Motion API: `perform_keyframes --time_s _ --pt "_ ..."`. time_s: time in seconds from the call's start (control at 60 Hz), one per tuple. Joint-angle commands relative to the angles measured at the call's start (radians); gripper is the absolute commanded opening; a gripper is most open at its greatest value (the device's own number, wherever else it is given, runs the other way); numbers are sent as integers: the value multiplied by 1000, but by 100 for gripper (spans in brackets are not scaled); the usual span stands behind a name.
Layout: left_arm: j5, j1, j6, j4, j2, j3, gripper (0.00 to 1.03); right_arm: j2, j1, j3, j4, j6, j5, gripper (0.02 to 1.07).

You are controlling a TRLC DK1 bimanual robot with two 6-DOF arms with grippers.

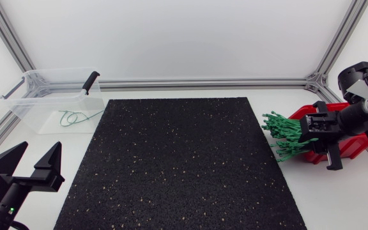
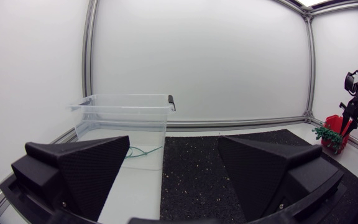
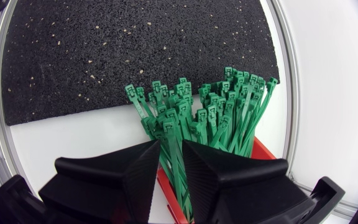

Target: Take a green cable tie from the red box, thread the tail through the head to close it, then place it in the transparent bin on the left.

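Right gripper (image 3: 171,147) is narrowed onto green cable ties (image 3: 197,118) bunched in the red box (image 1: 353,147) at the table's right edge — several could be dragged out together, tangled. Left gripper (image 1: 41,145) is held wide.

head: top-down | left wrist: low, level | right wrist: close, downward | shared: mat (image 1: 184,160)
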Motion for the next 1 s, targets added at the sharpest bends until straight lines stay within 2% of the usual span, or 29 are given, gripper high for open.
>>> perform_keyframes --time_s 0.0,0.083,0.283,0.317,0.85,0.983 --pt "-3 -7 6 -22 -6 -39 99 20 6 -27 17 -2 10 28" --pt "-3 -7 6 -22 -6 -38 99 23 6 -27 18 -8 10 20" --pt "-3 -7 7 -24 -6 -39 99 32 6 -33 28 -10 22 19" --pt "-3 -7 7 -24 -6 -38 99 33 6 -30 21 -14 18 12" --pt "-1 -13 7 -25 -6 -38 99 -14 -6 0 0 -17 18 8" --pt "-1 -13 7 -25 -6 -38 99 -46 -6 37 -51 -17 5 8"
